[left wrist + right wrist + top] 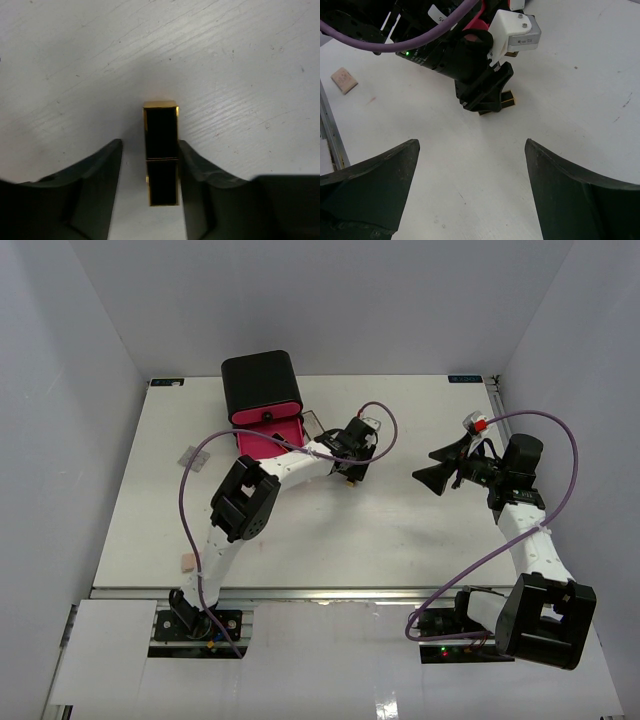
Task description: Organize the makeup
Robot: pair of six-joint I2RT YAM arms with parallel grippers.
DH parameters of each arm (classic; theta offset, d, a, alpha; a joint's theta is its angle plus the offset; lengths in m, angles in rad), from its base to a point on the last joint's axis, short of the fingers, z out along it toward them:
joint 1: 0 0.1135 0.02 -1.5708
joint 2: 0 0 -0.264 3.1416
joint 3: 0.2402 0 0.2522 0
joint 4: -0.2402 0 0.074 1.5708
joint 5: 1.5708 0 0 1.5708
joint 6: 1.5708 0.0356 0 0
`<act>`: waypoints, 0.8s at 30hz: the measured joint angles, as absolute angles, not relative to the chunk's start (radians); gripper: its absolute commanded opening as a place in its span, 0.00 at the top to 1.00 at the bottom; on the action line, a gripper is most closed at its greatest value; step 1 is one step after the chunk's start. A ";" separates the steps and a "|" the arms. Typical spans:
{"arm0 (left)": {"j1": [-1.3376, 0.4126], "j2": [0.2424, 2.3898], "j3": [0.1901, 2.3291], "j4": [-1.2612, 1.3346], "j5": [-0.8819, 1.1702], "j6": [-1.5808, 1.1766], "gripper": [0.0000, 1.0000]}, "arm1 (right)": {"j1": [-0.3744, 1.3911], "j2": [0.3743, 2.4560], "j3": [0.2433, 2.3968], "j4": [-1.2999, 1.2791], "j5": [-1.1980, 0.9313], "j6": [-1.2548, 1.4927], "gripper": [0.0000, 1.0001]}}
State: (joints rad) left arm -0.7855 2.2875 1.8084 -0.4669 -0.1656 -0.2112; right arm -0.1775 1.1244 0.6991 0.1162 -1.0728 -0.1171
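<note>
Centre the lipstick (161,135) between the half-spread, not yet pinching jaws of the left gripper (150,160), then close squarely; the right gripper (471,147) is spread wide, empty.

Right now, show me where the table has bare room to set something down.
Bare: the table from the right hand to the near edge; also the left strip between grey palette and beige pad. Crowded: by the pink drawer, where the left hand straddles the lipstick.
</note>
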 measured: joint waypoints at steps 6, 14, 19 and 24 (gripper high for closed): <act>-0.787 2.279 1.796 -0.466 -0.160 -0.213 0.90 | -0.178 1.124 0.699 0.116 -1.076 -0.122 0.08; -0.780 2.055 1.533 -0.411 -0.101 -0.265 0.98 | -0.182 1.125 0.697 0.116 -1.077 -0.130 0.08; -0.696 1.653 1.200 -0.250 0.026 -0.394 1.00 | -0.187 1.126 0.697 0.116 -1.081 -0.134 0.09; -0.407 1.290 0.973 -0.109 0.120 -0.571 1.00 | -0.189 1.131 0.696 0.116 -1.085 -0.134 0.09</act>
State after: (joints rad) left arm -0.4067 1.2902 0.9732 -0.1085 0.1196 -0.5709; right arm -0.1886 1.1310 0.6957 0.1162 -1.0855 -0.1338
